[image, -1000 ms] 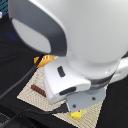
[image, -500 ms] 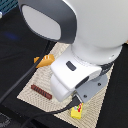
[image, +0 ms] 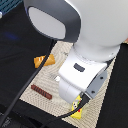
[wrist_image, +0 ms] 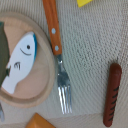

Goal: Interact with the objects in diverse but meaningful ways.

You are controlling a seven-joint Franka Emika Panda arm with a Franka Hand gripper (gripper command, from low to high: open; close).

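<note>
- The white robot arm (image: 85,55) fills most of the exterior view, running from the upper right down to the lower middle of the frame, and it blocks much of the woven beige mat (image: 62,52) beneath it.
- I can't see the gripper's fingers in either picture, so I cannot tell whether they are apart or together.
- In the exterior view the orange bread loaf (image: 42,60) sits on the mat at middle left, just beside the arm's black cable (image: 30,82).
- The dark brown sausage (image: 41,91) lies at lower left, near the mat's edge and well apart from the loaf.
- A bit of the yellow carton (image: 77,111) peeks out under the arm at the bottom middle.
- In the wrist picture the white-grey fish (wrist_image: 20,61) rests on a round tan plate (wrist_image: 42,80) at the left side of the frame.
- An orange-handled fork (wrist_image: 56,55) lies just beside the plate, handle toward the top of the frame, tines toward the bottom.
- The sausage (wrist_image: 112,94) shows again at the right of that frame, apart from the fork.
- A yellow corner (wrist_image: 85,2) at the top edge and an orange corner (wrist_image: 39,122) at the bottom edge are cut off; too little shows to be sure what they are.
</note>
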